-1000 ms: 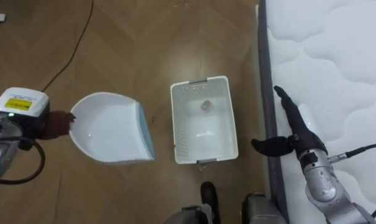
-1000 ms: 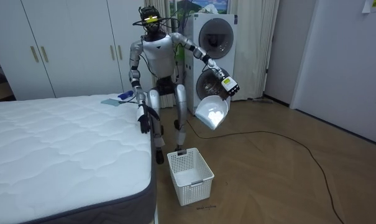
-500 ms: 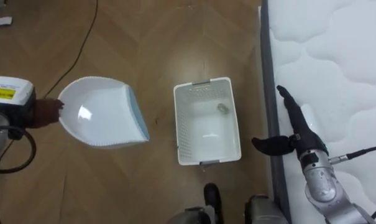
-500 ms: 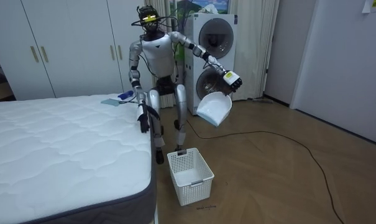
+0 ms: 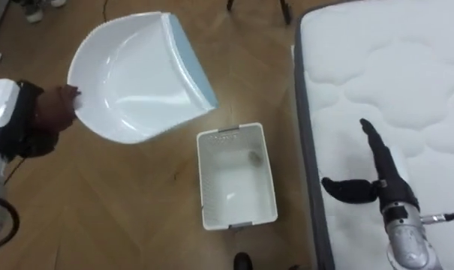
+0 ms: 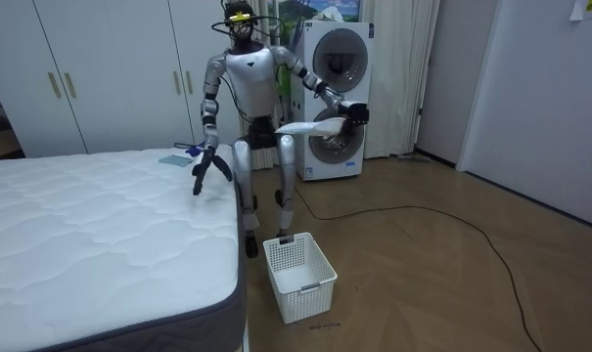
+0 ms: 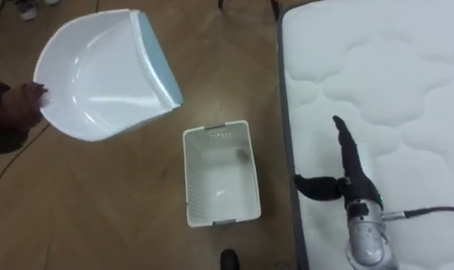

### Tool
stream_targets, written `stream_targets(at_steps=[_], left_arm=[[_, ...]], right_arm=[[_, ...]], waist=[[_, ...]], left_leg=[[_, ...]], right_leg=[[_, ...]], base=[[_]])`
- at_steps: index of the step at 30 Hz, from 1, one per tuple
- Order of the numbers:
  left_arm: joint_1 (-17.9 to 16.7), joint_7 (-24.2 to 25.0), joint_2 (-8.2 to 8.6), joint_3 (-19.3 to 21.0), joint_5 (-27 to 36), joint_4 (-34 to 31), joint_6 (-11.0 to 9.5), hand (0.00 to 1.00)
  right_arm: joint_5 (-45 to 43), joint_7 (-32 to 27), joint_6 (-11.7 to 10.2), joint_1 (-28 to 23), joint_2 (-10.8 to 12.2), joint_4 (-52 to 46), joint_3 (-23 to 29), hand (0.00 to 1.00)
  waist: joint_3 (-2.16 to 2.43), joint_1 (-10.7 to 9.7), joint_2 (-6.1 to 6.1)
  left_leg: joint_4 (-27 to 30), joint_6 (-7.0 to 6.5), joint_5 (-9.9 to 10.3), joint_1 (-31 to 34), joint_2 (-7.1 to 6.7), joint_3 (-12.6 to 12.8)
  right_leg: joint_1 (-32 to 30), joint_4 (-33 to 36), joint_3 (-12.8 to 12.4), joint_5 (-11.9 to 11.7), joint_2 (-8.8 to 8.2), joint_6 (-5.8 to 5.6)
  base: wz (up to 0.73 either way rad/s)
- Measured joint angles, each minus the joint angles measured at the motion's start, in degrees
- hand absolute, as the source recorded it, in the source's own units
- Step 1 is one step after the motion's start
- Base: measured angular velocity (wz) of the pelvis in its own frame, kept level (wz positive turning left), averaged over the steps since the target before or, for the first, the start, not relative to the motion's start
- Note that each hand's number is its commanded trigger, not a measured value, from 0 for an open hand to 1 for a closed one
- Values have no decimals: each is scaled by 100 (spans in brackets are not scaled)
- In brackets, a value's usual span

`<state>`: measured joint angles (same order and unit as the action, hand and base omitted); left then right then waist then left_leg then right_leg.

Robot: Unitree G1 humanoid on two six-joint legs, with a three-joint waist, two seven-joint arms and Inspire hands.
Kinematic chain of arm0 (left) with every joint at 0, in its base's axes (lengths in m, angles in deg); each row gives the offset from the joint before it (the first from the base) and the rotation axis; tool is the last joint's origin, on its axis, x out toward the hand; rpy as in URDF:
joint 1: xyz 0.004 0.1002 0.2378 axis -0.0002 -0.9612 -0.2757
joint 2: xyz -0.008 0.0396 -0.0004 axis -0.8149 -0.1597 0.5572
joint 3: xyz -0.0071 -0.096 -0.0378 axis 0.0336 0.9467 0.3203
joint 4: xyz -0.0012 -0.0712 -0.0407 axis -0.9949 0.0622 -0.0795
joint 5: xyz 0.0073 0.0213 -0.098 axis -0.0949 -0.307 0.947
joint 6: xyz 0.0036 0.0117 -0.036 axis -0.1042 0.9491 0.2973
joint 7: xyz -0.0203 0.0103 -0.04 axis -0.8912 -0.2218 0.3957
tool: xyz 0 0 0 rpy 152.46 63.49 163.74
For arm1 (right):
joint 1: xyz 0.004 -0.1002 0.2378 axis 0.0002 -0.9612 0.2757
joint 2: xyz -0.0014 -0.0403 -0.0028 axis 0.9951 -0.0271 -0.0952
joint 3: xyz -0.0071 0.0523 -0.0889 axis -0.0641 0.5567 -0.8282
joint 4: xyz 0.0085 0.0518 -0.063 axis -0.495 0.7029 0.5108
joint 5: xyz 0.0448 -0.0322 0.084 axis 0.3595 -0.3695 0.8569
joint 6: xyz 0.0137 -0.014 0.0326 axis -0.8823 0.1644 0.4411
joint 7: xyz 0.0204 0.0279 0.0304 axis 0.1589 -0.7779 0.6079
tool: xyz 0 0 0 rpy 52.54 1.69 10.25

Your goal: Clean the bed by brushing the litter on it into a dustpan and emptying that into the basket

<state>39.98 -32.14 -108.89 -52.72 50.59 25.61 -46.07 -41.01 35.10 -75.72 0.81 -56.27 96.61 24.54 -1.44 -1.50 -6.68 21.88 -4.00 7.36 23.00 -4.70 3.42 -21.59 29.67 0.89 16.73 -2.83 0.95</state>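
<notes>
A white dustpan (image 5: 136,75) with a blue lip is held level, high above the wood floor, left of the bed. My left hand (image 5: 39,116) is shut on its rounded back rim. In the room view the dustpan (image 6: 310,126) hangs at waist height in front of the washing machine. A white slotted basket (image 5: 236,176) stands on the floor beside the mattress (image 5: 407,75) with a small bit of rubbish (image 5: 251,157) inside. My right hand (image 5: 377,176) hovers open over the mattress edge, fingers straight and thumb out.
I stand at the bed's far corner in the room view, the basket (image 6: 298,277) in front of my feet. A washing machine (image 6: 335,88) and white wardrobes (image 6: 110,68) stand behind. Small blue items (image 6: 183,156) lie on the bed's corner. A black cable (image 6: 442,220) crosses the floor.
My left arm has swung the dustpan up from a downward tilt to level at waist height. My right hand has risen and moved in over the mattress. The eye views have shifted.
</notes>
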Motion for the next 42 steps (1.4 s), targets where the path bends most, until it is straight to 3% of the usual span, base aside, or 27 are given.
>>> stream_targets(at_steps=[4,5,7,8,11,14,16,17,18,19,20,21,22,23,24,25,27,28,30,33,34,35,37,38,39,40,42], left_arm=[[-518,-136,642,8,394,-586,-155,100],[-596,-135,755,8,391,-672,-182,100],[-781,-137,1169,8,394,-784,-357,100],[-834,-138,1241,8,394,-817,-358,100],[-930,-182,1523,7,373,-837,-360,100],[-900,-303,1650,11,396,-939,-377,100],[-877,-366,1882,36,505,-932,-394,100],[-854,-368,1911,43,507,-927,-413,100],[-784,-425,1947,39,510,-868,-421,100],[-678,-445,2062,-13,522,-730,-421,100],[-660,-445,2137,-17,565,-705,-421,100],[-705,-447,2201,-26,729,-701,-422,100],[-720,-438,2179,-50,975,-696,-424,100],[-699,-435,2178,-54,1093,-685,-426,100],[-654,-434,2195,-47,1272,-641,-429,100],[-654,-402,2217,-28,1334,-544,-428,100],[-674,-205,2221,-49,1333,-474,-415,100],[-666,-97,2219,-130,1336,-480,-418,100],[-637,74,2220,-244,1334,-499,-420,100],[-763,242,2220,-363,1374,-530,-418,100],[-857,282,2218,-362,1374,-530,-411,100],[-903,297,2219,-358,1376,-530,-411,100],[-1098,370,2229,-325,1373,-530,-409,100],[-1159,437,2231,-320,1376,-531,-409,100],[-1291,556,2251,-321,1374,-553,-409,100],[-1361,610,2307,-332,1371,-566,-419,100],[-1428,612,2355,-326,1373,-569,-420,100]], right_arm=[[54,-20,-118,-193,97,-340,33,0],[72,-32,-118,-226,107,-338,36,0],[174,-13,-119,-402,260,-337,118,0],[185,4,-126,-438,283,-340,123,0],[169,25,-154,-488,306,-336,136,0],[137,23,-171,-437,309,-321,204,0],[186,32,-169,-355,397,-254,201,0],[194,31,-167,-334,438,-242,189,0],[205,33,-169,-246,527,-151,108,0],[201,30,-170,-248,574,6,71,0],[194,25,-170,-233,590,76,74,0],[194,11,-172,-189,658,191,70,0],[238,-19,-196,-212,710,201,23,0],[264,-36,-218,-219,719,205,-5,0],[269,-33,-267,-181,755,213,-13,0],[240,-28,-346,-116,773,253,-53,0],[60,-13,-469,-83,781,319,-42,0],[0,-12,-480,-104,784,320,-6,0],[-10,25,-483,-127,858,328,146,0],[-10,158,-494,-223,911,324,304,0],[6,243,-493,-226,904,322,305,0],[2,282,-493,-226,902,307,303,0],[-20,455,-491,-231,894,257,282,0],[-13,507,-484,-258,884,256,290,0],[13,576,-465,-347,847,251,317,0],[82,605,-444,-409,799,249,351,0],[196,672,-345,-436,813,263,380,0]], waist=[[79,-36,187],[79,-33,198],[82,26,313],[90,27,333],[89,174,432],[85,213,474],[75,310,489],[71,342,498],[28,428,557],[25,417,589],[20,465,603],[23,522,629],[36,456,657],[43,411,684],[33,416,732],[24,429,772],[25,259,731],[43,27,703],[45,-174,698],[52,-174,684],[67,-77,653],[78,-13,638],[108,105,533],[114,116,520],[144,128,492],[139,134,472],[139,217,446]], left_leg=[[-227,-2,44,-473,40,101],[-220,0,77,-533,60,115],[-264,1,175,-778,170,281],[-265,-3,201,-818,209,348],[-260,-7,382,-1062,467,1029],[-291,-12,526,-1261,676,1872],[-378,-30,644,-1530,840,2776],[-423,-34,695,-1573,925,3063],[-428,-18,772,-1679,1065,3746],[-538,4,797,-1855,1123,4306],[-629,23,785,-1940,1119,4511],[-733,70,784,-2081,1128,5004],[-718,115,806,-2115,1144,5216],[-702,124,811,-2088,1139,5252],[-605,121,807,-1955,1087,4822],[-507,120,806,-1812,1000,3763],[-308,124,807,-1633,984,2869],[-229,127,809,-1639,997,2742],[-174,138,814,-1676,1064,2754],[-85,174,823,-1825,1164,2766],[12,192,834,-1876,1180,2588],[69,202,840,-1882,1163,2305],[291,230,824,-1874,912,743],[357,269,804,-1892,850,480],[276,345,787,-1971,697,14],[-170,399,744,-2013,576,-327],[-581,426,703,-2155,515,-506]], right_leg=[[416,-291,-238,-91,38,-26],[484,-344,-260,-113,57,-28],[705,-554,-428,-210,152,-25],[738,-605,-441,-245,176,-24],[705,-676,-186,-447,187,7],[492,-675,533,-693,69,114],[425,-889,1243,-1020,10,287],[434,-949,1457,-1138,17,328],[426,-729,1928,-1054,-80,265],[531,-243,2223,-772,-262,132],[582,-185,2293,-625,-377,79],[655,-24,2272,-549,-565,-47],[810,17,2244,-572,-746,-124],[901,-19,2243,-539,-808,-214],[949,-260,2157,-515,-810,-261],[928,-444,2040,-520,-744,-251],[1038,-774,1967,-599,-659,-252],[1091,-885,1967,-614,-613,-270],[1124,-952,1945,-644,-535,-237],[1028,-1017,1627,-706,-329,-154],[976,-1023,1413,-751,-227,-83],[947,-1024,1269,-771,-169,-52],[994,-1000,621,-849,26,43],[1027,-1005,423,-854,75,47],[1075,-984,70,-855,156,49],[1073,-952,-248,-861,267,39],[1014,-789,-547,-831,416,27]], base=[[-34],[-42],[-55],[-76],[-126],[-163],[-209],[-229],[-206],[-197],[-201],[-194],[-177],[-139],[-157],[-166],[-91],[-24],[-21],[-81],[-138],[-163],[-150],[-123],[-112],[-106],[-113]])
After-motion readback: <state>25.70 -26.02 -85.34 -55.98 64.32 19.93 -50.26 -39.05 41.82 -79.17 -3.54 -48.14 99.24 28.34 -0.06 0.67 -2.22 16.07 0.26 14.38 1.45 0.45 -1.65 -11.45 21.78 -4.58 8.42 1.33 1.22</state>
